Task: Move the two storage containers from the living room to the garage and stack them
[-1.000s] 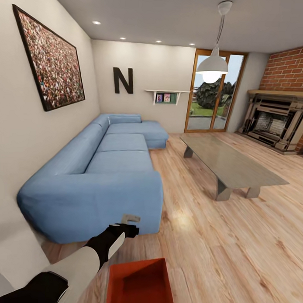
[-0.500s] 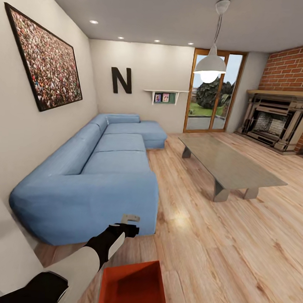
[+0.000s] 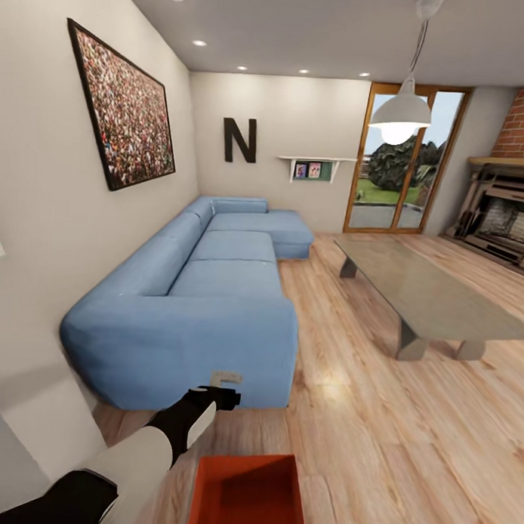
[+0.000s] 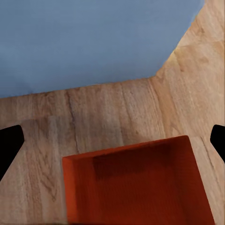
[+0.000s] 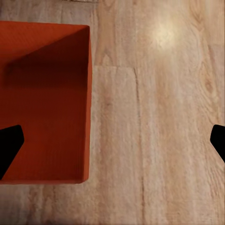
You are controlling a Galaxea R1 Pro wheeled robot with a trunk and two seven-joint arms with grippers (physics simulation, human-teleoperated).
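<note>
Black fingertips sit at both side edges of each wrist view, spread wide apart with nothing between them, so left gripper (image 4: pixel 112 140) and right gripper (image 5: pixel 112 143) both read as splayed and empty. In the head view the left gripper (image 3: pixel 226 389) hangs well above the floor, in front of the sofa's near arm; its finger spread is hard to judge there.

Orange-red storage container (image 3: pixel 246 494) sits on the light wood-plank floor (image 3: pixel 406 448), just beside the sofa's near end, below the left gripper. Left wrist view shows the same container (image 4: pixel 138 187) with the sofa (image 4: pixel 89 42) beyond it and a strip of floor between them. Right wrist view shows the container (image 5: pixel 44 103) from its other side, with bare planks and a light glare next to it, no sofa.

Head view adds the room: blue L-shaped sofa (image 3: pixel 208 290) along the wall, grey low table (image 3: pixel 434 298) well apart from the sofa across the floor, pendant lamp (image 3: pixel 403 112), framed picture (image 3: pixel 127 110) above the sofa, letter N (image 3: pixel 240 140), glass doors (image 3: pixel 405 172), fireplace (image 3: pixel 505 218). Container interior is in shadow.
</note>
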